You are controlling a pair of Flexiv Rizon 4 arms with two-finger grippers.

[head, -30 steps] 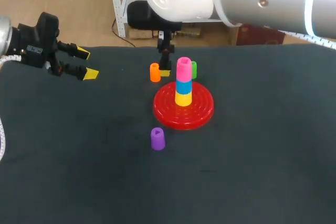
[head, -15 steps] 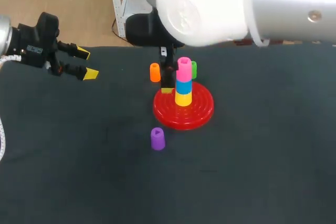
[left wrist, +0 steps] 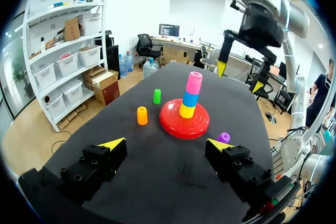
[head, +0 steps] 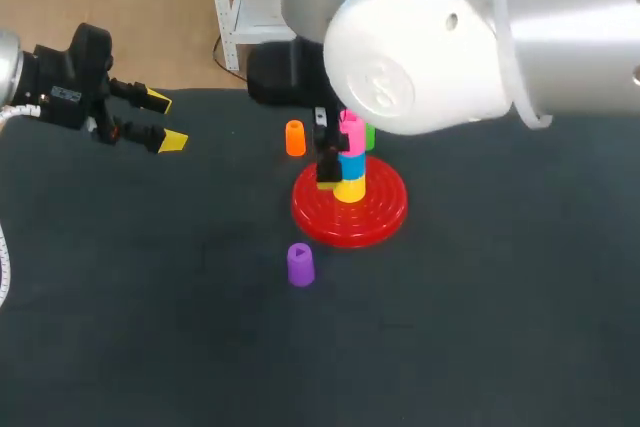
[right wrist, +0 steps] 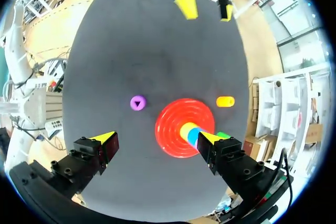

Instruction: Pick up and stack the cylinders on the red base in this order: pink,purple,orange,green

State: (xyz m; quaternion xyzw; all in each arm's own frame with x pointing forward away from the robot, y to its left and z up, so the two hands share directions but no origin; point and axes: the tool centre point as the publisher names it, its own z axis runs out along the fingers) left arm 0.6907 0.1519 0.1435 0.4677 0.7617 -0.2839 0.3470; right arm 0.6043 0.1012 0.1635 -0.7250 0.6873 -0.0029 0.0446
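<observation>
The red base [head: 318, 215] carries a stack of yellow, blue and pink cylinders [head: 351, 160], pink on top. A purple cylinder [head: 300, 264] stands on the cloth in front of the base. An orange cylinder [head: 294, 137] stands behind the base to the left, and a green one [head: 369, 134] shows partly behind the stack. My right gripper [head: 330, 169] hangs open above the base's left side, beside the stack, with nothing between its fingers [right wrist: 157, 137]. My left gripper [head: 160, 119] is open at the far left, well away from the base [left wrist: 184, 124].
Dark cloth covers the table [head: 480, 327]. My right arm's bulky body [head: 480, 37] blocks the table's back right in the head view. In the right wrist view the purple cylinder [right wrist: 137, 103] lies ahead of the fingers and the orange one [right wrist: 225, 101] past the base.
My right arm has swung forward and its open gripper has come from behind the base, near the orange cylinder, to beside the stack. The left arm and the cylinders have stayed put.
</observation>
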